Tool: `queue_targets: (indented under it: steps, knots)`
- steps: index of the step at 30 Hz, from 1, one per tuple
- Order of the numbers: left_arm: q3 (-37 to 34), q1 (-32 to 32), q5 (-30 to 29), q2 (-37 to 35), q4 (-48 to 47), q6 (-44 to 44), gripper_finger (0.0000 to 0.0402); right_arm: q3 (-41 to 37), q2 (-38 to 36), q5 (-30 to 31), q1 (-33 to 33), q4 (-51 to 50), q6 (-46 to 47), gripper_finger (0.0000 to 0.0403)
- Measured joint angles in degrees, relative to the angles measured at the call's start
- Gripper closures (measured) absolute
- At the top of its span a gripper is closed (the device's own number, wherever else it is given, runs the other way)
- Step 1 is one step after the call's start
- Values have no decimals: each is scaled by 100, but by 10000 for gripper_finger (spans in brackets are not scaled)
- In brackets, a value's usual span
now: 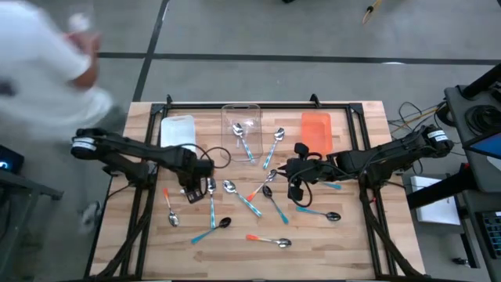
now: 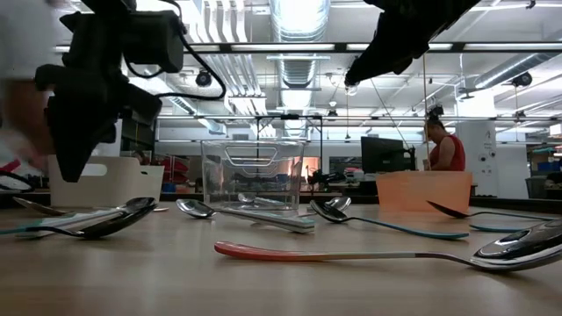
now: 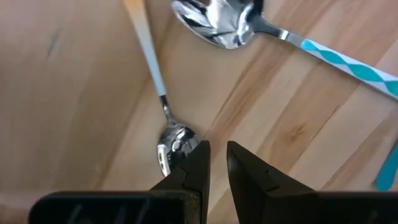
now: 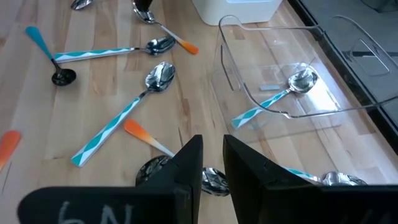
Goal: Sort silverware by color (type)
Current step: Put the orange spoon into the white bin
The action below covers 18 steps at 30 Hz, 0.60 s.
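- two arms sit over my wooden table, with spoons scattered across the middle of it
- my left gripper hangs low, fingers a narrow gap apart and holding nothing, tips just beside the bowl of an orange-handled spoon
- my right gripper has its fingers slightly apart too and empty, above another orange-handled spoon
- one teal-striped spoon lies inside the clear bin; a white bin and an orange bin flank it

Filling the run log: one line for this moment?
left tool: narrow gap, empty, over spoon bowl | right tool: narrow gap, empty, above spoons | clear bin: one spoon inside
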Motion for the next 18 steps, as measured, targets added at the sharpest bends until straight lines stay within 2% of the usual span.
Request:
queue_targets:
  steps: [8,11,18]
  knots:
    - [-17,-284,-891,76,121,653,366,-18,0,0,-2,-8,2,349]
    - [-65,-293,-1043,9,213,785,363,-20,2,0,-2,-7,1,349]
    - [-79,-293,-1440,-18,420,868,324,-20,2,0,-2,-8,-2,349]
